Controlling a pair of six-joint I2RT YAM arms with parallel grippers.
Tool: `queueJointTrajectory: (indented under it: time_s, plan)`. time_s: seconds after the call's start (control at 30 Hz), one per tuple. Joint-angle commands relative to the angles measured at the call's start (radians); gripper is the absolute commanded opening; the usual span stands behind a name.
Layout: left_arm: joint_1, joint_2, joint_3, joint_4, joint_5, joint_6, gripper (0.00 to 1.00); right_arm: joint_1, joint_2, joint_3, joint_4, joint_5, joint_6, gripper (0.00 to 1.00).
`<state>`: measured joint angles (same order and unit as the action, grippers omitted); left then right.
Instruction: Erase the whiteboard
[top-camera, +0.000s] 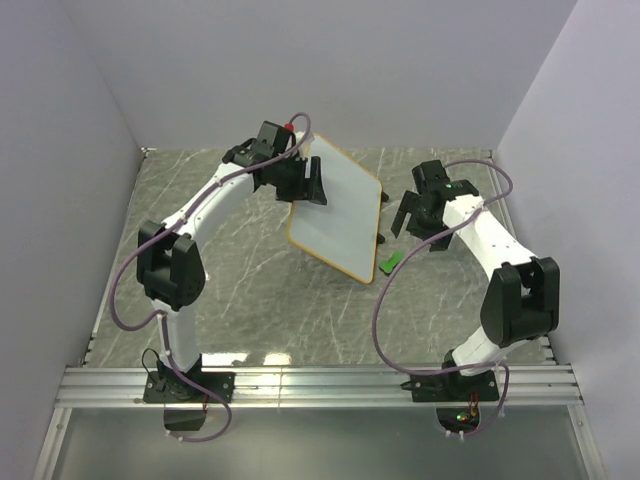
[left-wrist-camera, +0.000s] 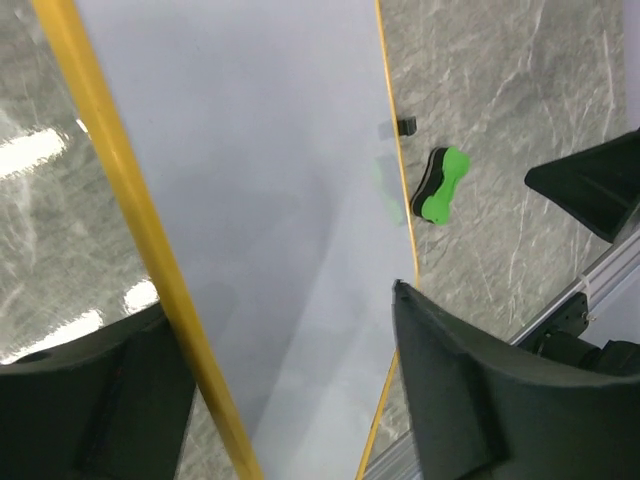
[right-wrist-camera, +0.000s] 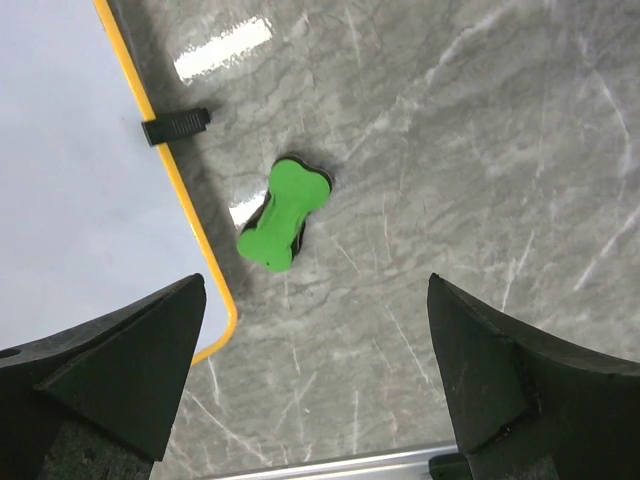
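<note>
Letting go of the whiteboard (top-camera: 340, 215) at its far-left edge, the left gripper (top-camera: 308, 188) leaves it tilted over the middle of the table (top-camera: 250, 290). The right gripper (top-camera: 410, 215) hangs open above the green eraser (top-camera: 390, 263). A careless descent could clip the board's near corner and twist it.

The counter (top-camera: 250, 300) is a grey stone-patterned slab veined with white, glossy enough to show bright patches of light; a ribbed aluminium rail (top-camera: 320, 385) runs along its 6 o'clock edge; a small green bow-shaped eraser (top-camera: 390, 263) lies flat on it at about 3 o'clock from the middle, its length running roughly 2 to 8 o'clock in the top view; the whiteboard (top-camera: 340, 215) stands tilted over the middle, its low corner just beside the eraser; whether that corner touches the counter cannot be told.
</note>
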<state>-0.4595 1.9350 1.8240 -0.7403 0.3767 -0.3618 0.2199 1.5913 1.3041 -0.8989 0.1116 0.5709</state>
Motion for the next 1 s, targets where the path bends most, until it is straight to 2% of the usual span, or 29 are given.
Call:
queueJointTrajectory:
  time_s: [0.0,0.07,0.27,0.33,0.4,0.57,0.6,0.67,0.8,0.97]
  plan:
    - [0.021,-0.019,0.066,0.015,0.016,-0.012,0.80,0.007,-0.048,0.024,-0.044,0.023,-0.006,0.98]
    - [0.039,-0.024,0.070,0.021,0.033,-0.017,0.89,0.006,-0.059,0.014,-0.046,0.030,-0.011,0.98]
    - [0.103,-0.063,0.072,0.029,0.044,-0.020,0.91,0.006,-0.100,0.001,-0.038,0.019,-0.025,0.98]
    - [0.126,-0.083,0.051,0.030,0.028,-0.017,0.98,0.007,-0.139,0.001,-0.008,0.004,-0.029,0.98]
    - [0.168,-0.116,0.029,0.033,0.010,-0.019,0.99,0.009,-0.180,0.000,0.029,-0.018,-0.031,0.98]
    - [0.252,-0.188,-0.052,0.030,-0.157,-0.045,0.99,0.007,-0.270,0.012,0.090,-0.055,-0.009,0.95]
    - [0.265,-0.206,-0.083,0.032,-0.186,-0.051,0.99,0.009,-0.293,0.009,0.148,-0.131,-0.014,0.95]
    - [0.301,-0.270,-0.124,0.042,-0.254,-0.069,0.99,0.028,-0.394,-0.022,0.231,-0.188,-0.034,0.95]
    - [0.338,-0.399,-0.303,0.111,-0.277,-0.085,0.98,0.055,-0.563,-0.129,0.486,-0.312,-0.034,0.97]
    - [0.337,-0.571,-0.515,0.191,-0.283,-0.091,0.99,0.055,-0.691,-0.218,0.563,-0.348,0.010,1.00]
